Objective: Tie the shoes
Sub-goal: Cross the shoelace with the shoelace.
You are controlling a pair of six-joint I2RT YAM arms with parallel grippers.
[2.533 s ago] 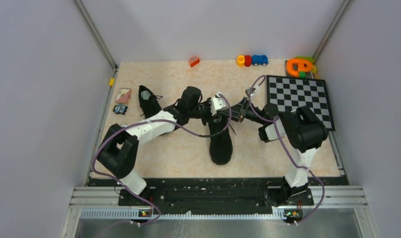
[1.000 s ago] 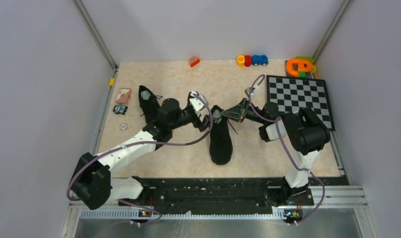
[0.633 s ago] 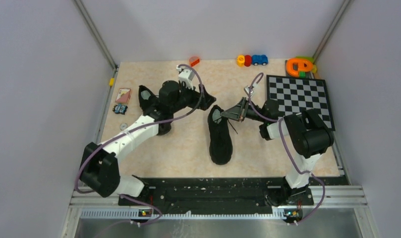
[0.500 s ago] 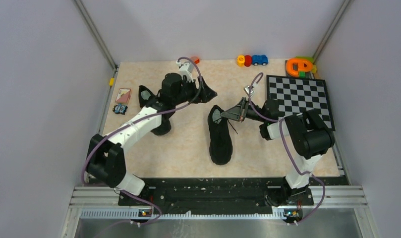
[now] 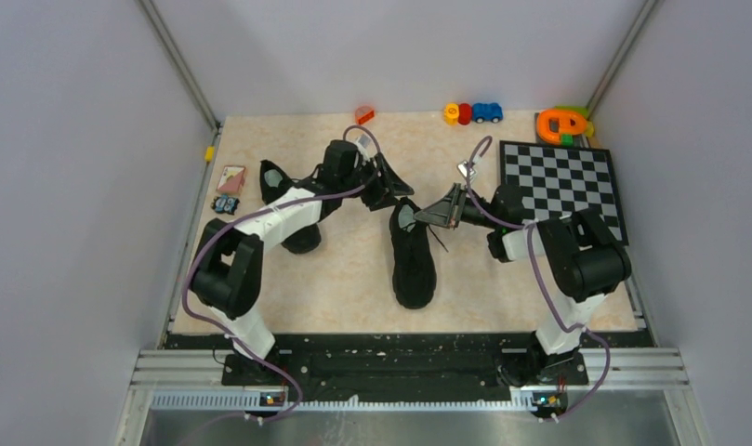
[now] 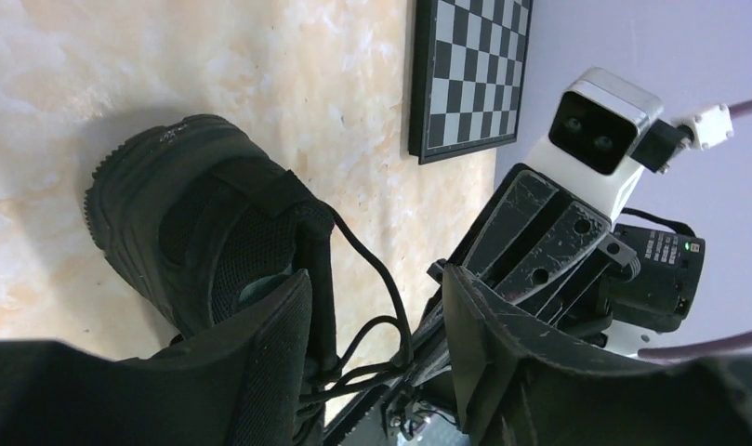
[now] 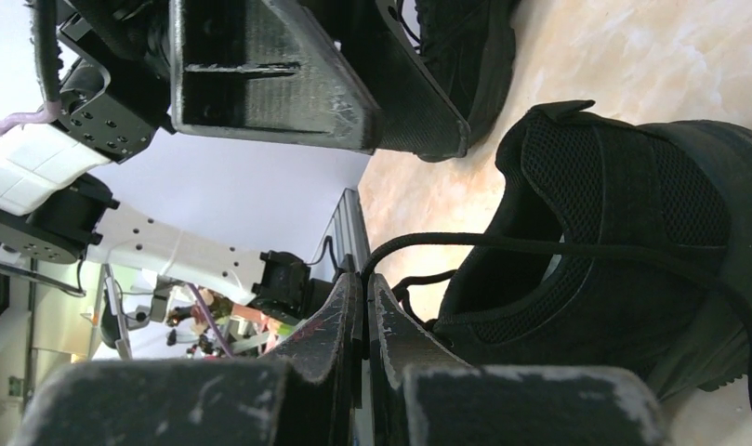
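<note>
Two black shoes lie on the table. One shoe (image 5: 415,265) lies mid-table with its heel to the back. The other shoe (image 5: 275,183) lies at the left, partly under my left arm. My left gripper (image 5: 390,190) hangs at the middle shoe's heel (image 6: 195,223). It (image 6: 376,321) is open, with loops of thin black lace (image 6: 390,302) in the gap between its fingers. My right gripper (image 5: 424,216) is shut on a lace (image 7: 539,246). That lace runs slack from the fingertips (image 7: 346,288) across the shoe's opening (image 7: 632,232).
A chessboard (image 5: 562,181) lies at the back right, behind my right arm. A toy car, an orange toy (image 5: 561,123) and an orange block (image 5: 364,115) line the back edge. A card (image 5: 230,178) and a small trinket (image 5: 226,204) sit at the left edge.
My left arm lifted off the middle shoe, swung toward the back, then came down at its heel, and its jaws opened. The right gripper closed on the lace.
</note>
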